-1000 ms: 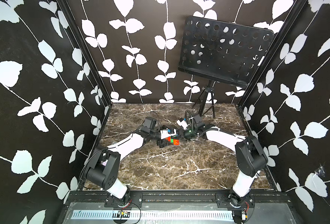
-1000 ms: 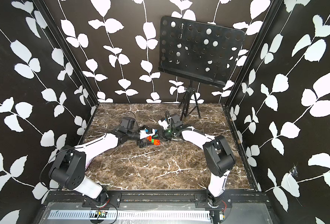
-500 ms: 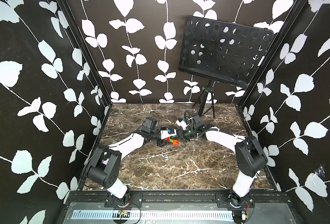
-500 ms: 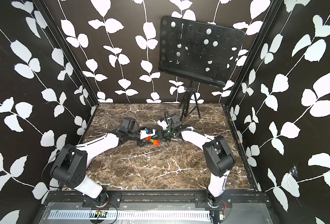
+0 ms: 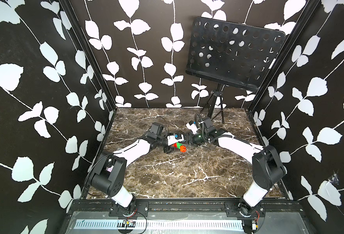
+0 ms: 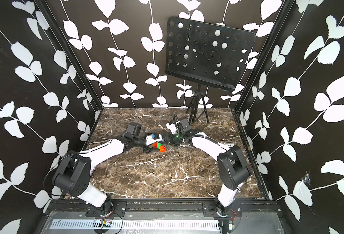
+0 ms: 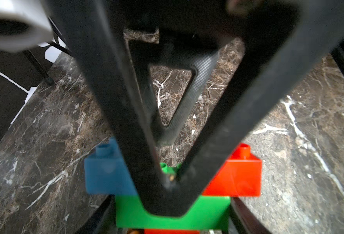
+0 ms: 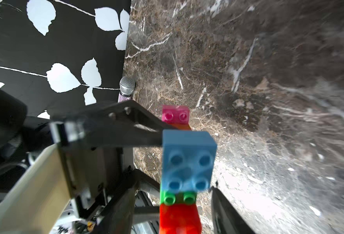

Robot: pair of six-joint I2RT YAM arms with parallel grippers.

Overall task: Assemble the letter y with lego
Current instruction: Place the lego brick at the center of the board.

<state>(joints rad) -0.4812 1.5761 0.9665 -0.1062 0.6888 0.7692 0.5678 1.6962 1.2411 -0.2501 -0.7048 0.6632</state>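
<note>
The letter y [image 5: 178, 146] is hanging in the middle, between the two arms. I am guessing it is floating a little above the counter [image 5: 177, 174]. The left claw [image 7: 172, 220] is squeezing it, with a finger pressing on each end of the green bar [image 7: 207, 212]. The right claw [image 5: 184, 141] is standing partly open around the top of the y, with one finger in front and one behind. It is not gripping anything.

So only one claw is carrying the whole thing. If that squeeze is slipping, the y is going to tip or drop. The right claw's fingers are sitting very close to the blue brick [image 7: 106, 176] and the red brick [image 7: 236, 178]. If that arm is pulling away crooked, it could be knocking one of them off. The pink brick [image 8: 175, 116] at the tail is sticking out far from the grip, so a bump there could be snapping the tail loose.
</note>
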